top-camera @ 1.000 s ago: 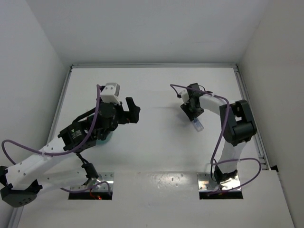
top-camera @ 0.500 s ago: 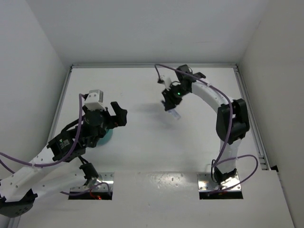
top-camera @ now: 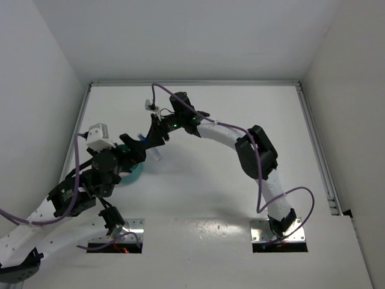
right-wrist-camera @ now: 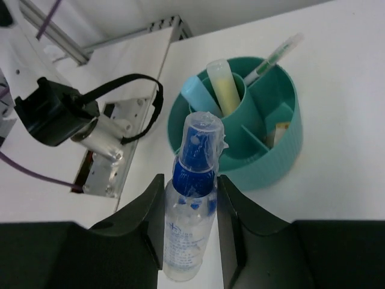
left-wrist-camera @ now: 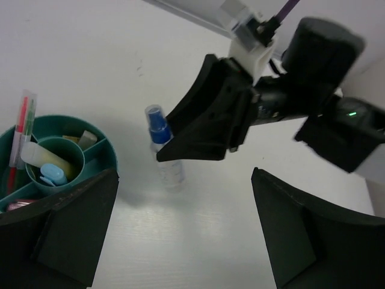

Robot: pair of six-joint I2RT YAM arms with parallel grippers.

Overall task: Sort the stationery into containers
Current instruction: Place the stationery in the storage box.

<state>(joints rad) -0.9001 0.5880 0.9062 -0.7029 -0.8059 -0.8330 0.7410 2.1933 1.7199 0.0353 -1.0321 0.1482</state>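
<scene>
from above, the left arm (top-camera: 90,177) hides most of the teal cup (top-camera: 135,174); the left wrist view crops it at the edge. the bottle (right-wrist-camera: 183,241) label print is unreadable.

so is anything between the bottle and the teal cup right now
On the table, no: only bare surface separates the bottle from the teal cup. But the open left gripper hangs by the cup, and from above its arm covers part of it, which may crowd the drop.
</scene>
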